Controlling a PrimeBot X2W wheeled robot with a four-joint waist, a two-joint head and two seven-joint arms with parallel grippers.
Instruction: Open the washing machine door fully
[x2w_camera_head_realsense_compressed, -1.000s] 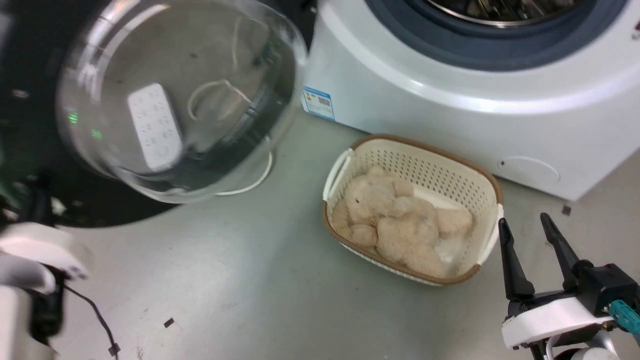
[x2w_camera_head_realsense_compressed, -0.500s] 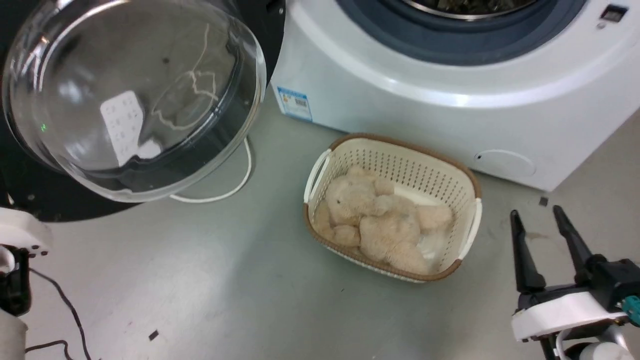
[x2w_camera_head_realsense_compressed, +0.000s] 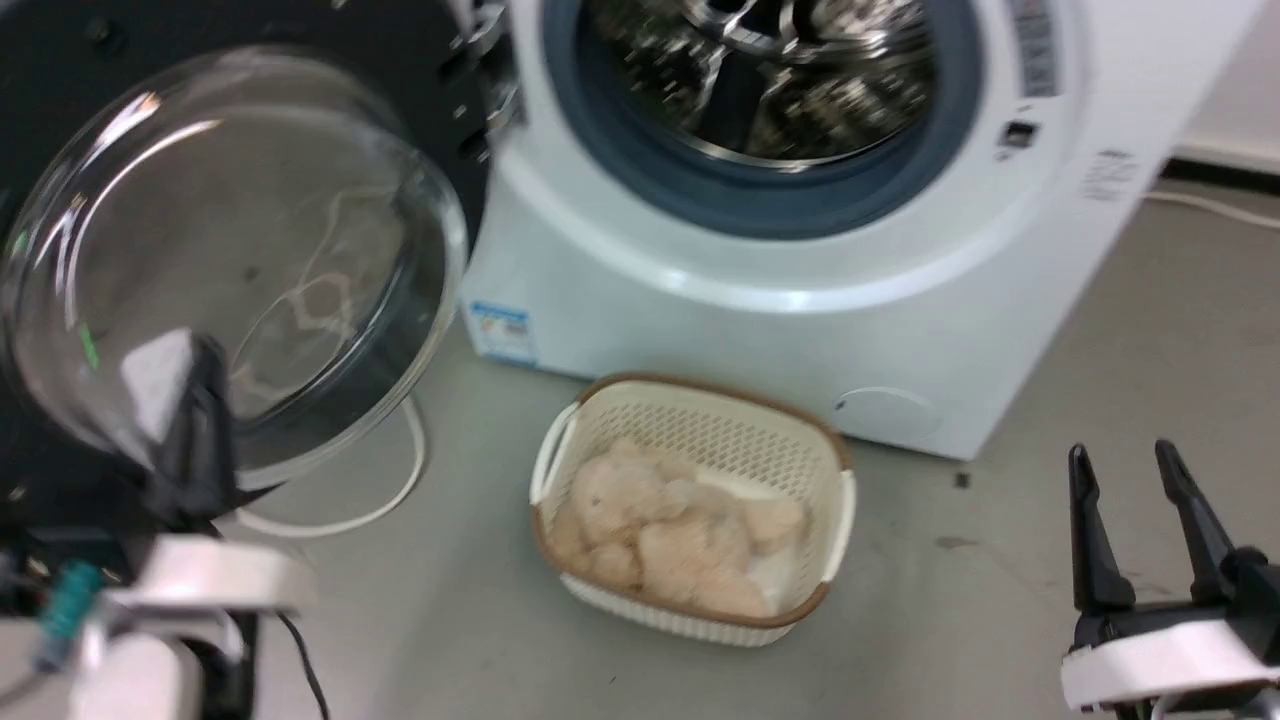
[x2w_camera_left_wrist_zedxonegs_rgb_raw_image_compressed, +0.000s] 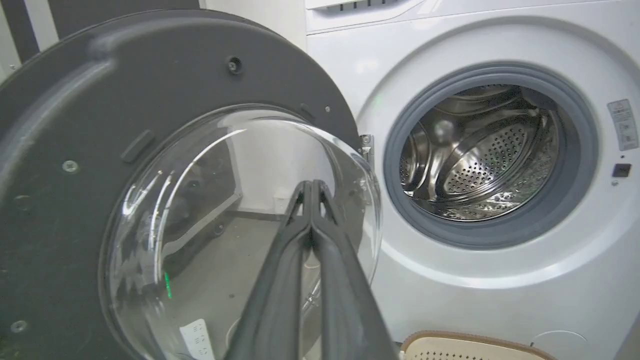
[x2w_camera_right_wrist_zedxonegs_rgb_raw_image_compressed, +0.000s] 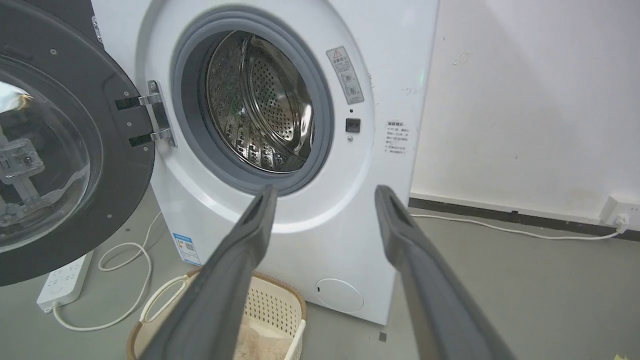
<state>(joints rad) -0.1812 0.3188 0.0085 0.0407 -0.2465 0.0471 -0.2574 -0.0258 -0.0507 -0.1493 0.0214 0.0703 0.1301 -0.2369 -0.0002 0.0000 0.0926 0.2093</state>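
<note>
1. the washing machine door (x2w_camera_right_wrist_zedxonegs_rgb_raw_image_compressed: 60, 150) stood swung wide on its metal hinge (x2w_camera_right_wrist_zedxonegs_rgb_raw_image_compressed: 157, 112), out to the left of the white machine, its inner face and bulging glass bowl turned toward the room.
2. the steel drum opening (x2w_camera_right_wrist_zedxonegs_rgb_raw_image_compressed: 260, 100) lay fully uncovered, with nothing of the door across it, so the main part of the job looked done.
3. whether the hinge had any swing left could not be told. the door seemed close to its limit, and at most a small last push outward remained.
4. the left fingers (x2w_camera_left_wrist_zedxonegs_rgb_raw_image_compressed: 280, 280) were pressed together, holding nothing. in the left wrist view their tips lay in front of the glass bowl (x2w_camera_left_wrist_zedxonegs_rgb_raw_image_compressed: 200, 225), but whether they touched it could not be told.
5. the right fingers (x2w_camera_right_wrist_zedxonegs_rgb_raw_image_compressed: 230, 270) were spread wide apart and empty, aimed at the machine's front and well apart from the door.
6. a cream basket (x2w_camera_head_realsense_compressed: 600, 420) with a plush toy (x2w_camera_head_realsense_compressed: 660, 530) sat on the floor just before the machine, clear of the door's swing, and a white power strip (x2w_camera_right_wrist_zedxonegs_rgb_raw_image_compressed: 65, 280) lay on the floor below the door's lower edge.
7. what seemed left was to confirm the door was at its stop and then draw the left arm away.
</note>
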